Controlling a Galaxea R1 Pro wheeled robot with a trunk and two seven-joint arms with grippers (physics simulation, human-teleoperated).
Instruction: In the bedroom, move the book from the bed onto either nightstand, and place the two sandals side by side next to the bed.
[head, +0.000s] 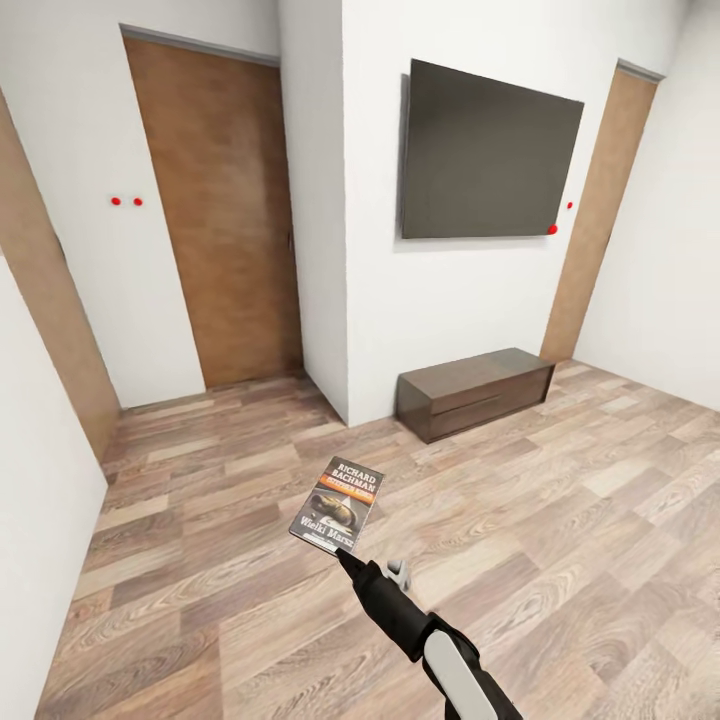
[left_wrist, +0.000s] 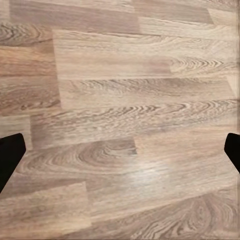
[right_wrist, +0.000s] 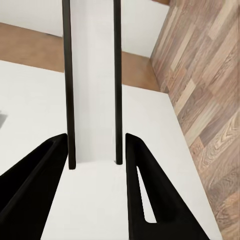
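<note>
Right claw (head: 345, 556): closed on the book's (head: 338, 504) lower edge, the paperback carried in the air above the wood-plank floor (head: 560, 520); right wrist view showed its page edge (right_wrist: 93, 80) pinched between both fingers. Left claw (left_wrist: 120, 150): spread wide, nothing held, over bare floor. Ahead: long low bench (head: 476, 392) under wall screen (head: 487, 152), two doors. Judged status: book lifted, not yet on a nightstand; sandals still to be placed.

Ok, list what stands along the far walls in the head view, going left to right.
Two red dots → wooden door → wall-mounted dark screen → low dark-brown bench below it → second wooden door.
</note>
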